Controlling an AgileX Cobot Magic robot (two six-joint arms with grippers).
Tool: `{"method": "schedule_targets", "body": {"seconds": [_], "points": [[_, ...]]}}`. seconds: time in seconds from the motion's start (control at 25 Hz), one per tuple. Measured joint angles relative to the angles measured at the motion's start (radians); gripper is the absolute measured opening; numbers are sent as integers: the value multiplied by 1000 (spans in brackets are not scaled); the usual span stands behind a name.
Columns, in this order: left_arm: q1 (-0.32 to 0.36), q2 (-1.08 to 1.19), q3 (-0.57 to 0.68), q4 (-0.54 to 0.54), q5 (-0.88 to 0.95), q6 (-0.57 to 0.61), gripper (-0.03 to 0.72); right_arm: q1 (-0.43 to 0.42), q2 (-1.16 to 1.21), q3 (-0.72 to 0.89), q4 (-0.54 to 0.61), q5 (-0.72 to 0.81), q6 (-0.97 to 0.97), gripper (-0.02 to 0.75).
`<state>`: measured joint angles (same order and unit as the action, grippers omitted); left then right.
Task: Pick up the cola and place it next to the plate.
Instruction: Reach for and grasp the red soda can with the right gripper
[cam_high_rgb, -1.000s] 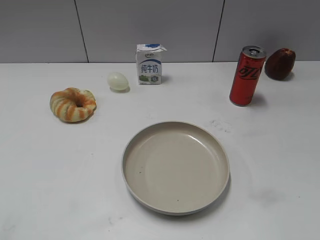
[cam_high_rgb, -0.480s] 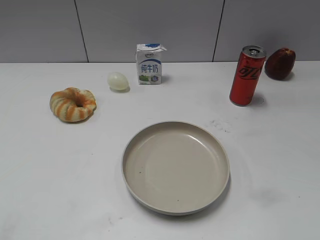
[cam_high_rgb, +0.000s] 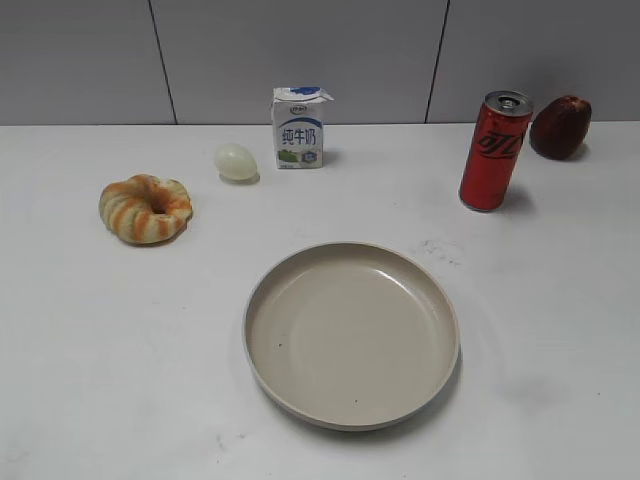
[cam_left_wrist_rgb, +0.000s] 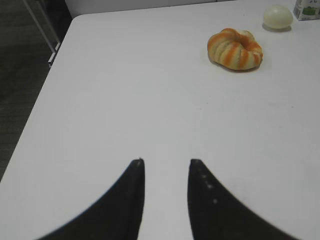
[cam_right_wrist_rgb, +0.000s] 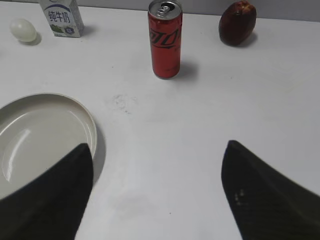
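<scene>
The cola (cam_high_rgb: 494, 151) is a tall red can standing upright at the back right of the table; it also shows in the right wrist view (cam_right_wrist_rgb: 165, 45). The plate (cam_high_rgb: 270, 290) is a large beige dish at the front centre, and its right rim shows in the right wrist view (cam_right_wrist_rgb: 91, 120). My right gripper (cam_right_wrist_rgb: 157, 145) is wide open and empty, well short of the can, its left finger over the plate's rim. My left gripper (cam_left_wrist_rgb: 166, 161) is open and empty over bare table at the left. Neither gripper shows in the exterior view.
A striped ring-shaped bread (cam_high_rgb: 146, 208), a pale egg (cam_high_rgb: 236, 162) and a white-blue milk carton (cam_high_rgb: 299, 128) stand at the back left and centre. A dark red fruit (cam_high_rgb: 560, 127) sits just right of the can. The table's left edge (cam_left_wrist_rgb: 50, 85) shows in the left wrist view.
</scene>
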<state>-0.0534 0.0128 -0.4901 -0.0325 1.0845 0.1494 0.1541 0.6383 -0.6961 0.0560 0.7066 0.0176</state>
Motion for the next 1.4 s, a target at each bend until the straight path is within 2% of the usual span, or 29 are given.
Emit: {"method": "schedule_targets", "body": {"seconds": [0.12, 0.28, 0.64, 0.96, 1.16, 1.4], "points": [[0, 0, 0, 0, 0, 0, 235, 0, 164, -87, 0, -5, 62, 657], [0, 0, 0, 0, 0, 0, 235, 0, 404, -228, 0, -10, 91, 667], [0, 0, 0, 0, 0, 0, 235, 0, 926, -656, 0, 78, 95, 656], [0, 0, 0, 0, 0, 0, 235, 0, 1250, -1028, -1, 164, 95, 643], [0, 0, 0, 0, 0, 0, 235, 0, 1387, -1136, -4, 166, 95, 634], [0, 0, 0, 0, 0, 0, 235, 0, 1467, -1153, -22, 165, 107, 628]]}}
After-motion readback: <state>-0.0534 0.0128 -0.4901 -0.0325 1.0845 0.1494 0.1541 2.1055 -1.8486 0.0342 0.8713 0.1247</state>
